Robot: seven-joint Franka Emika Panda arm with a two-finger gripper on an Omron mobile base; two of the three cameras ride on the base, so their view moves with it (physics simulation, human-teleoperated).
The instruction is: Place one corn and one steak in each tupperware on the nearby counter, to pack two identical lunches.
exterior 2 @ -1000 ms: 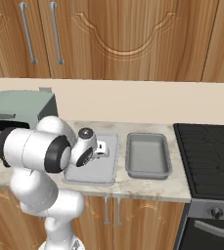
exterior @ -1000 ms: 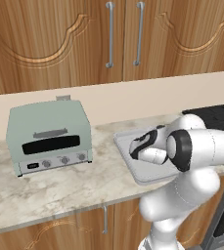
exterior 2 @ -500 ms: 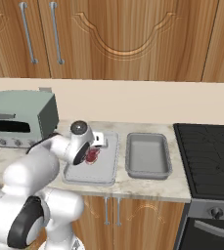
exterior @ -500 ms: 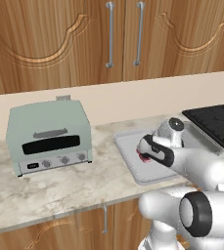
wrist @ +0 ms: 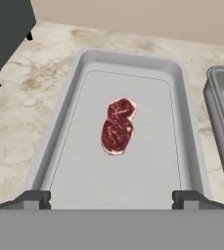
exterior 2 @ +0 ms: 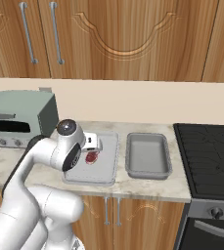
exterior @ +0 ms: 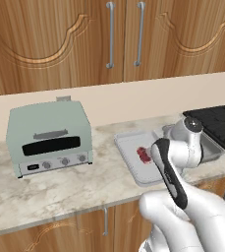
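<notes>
Counter [exterior: 74, 184] holds two trays; steak [wrist: 117, 126] lies in the paler [wrist: 74, 112]. Gripper [wrist: 111, 197], jaws spread and empty, could nudge it leaving.

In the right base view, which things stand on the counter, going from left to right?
Toaster oven → paler tupperware holding one steak → darker tupperware → black stovetop.

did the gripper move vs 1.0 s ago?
Yes. The gripper has risen off the small dark red raw steak, now lying alone in the paler grey rectangular tupperware tray. Fingers stand wide apart over its near end.
</notes>
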